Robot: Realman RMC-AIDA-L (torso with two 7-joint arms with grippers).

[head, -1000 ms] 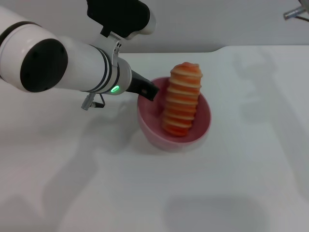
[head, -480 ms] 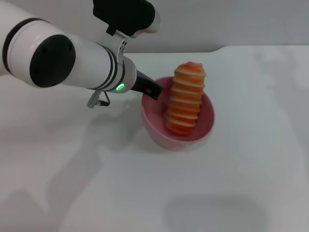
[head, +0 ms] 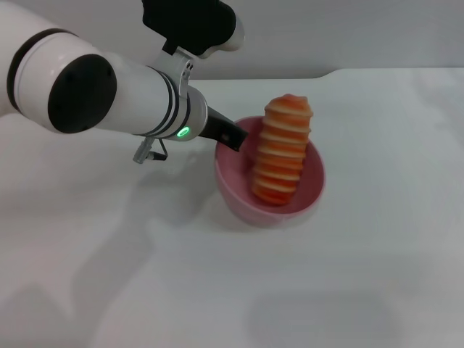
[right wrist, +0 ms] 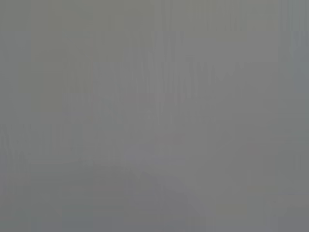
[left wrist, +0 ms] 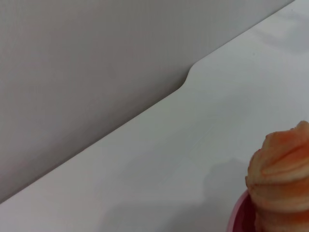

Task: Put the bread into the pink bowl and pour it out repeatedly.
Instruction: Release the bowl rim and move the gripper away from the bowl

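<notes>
The pink bowl (head: pixel 235 188) sits right of centre on the white table in the head view. The bread (head: pixel 281 148), orange with cream cross ridges, stands nearly upright in it, its top leaning away over the far rim. My left gripper (head: pixel 230 138) reaches in from the left and is shut on the bowl's left rim. In the left wrist view the bread's top (left wrist: pixel 282 164) and a sliver of the bowl's rim (left wrist: pixel 240 215) show at the corner. The right gripper is out of view.
The white table (head: pixel 377 254) spreads to the front and right. Its back edge with a step (head: pixel 330 72) meets a grey wall. My left arm (head: pixel 94 87) covers the left rear of the table.
My left gripper has moved a little to the right with the bowl's rim in it; the bowl and the upright bread moved with it.
</notes>
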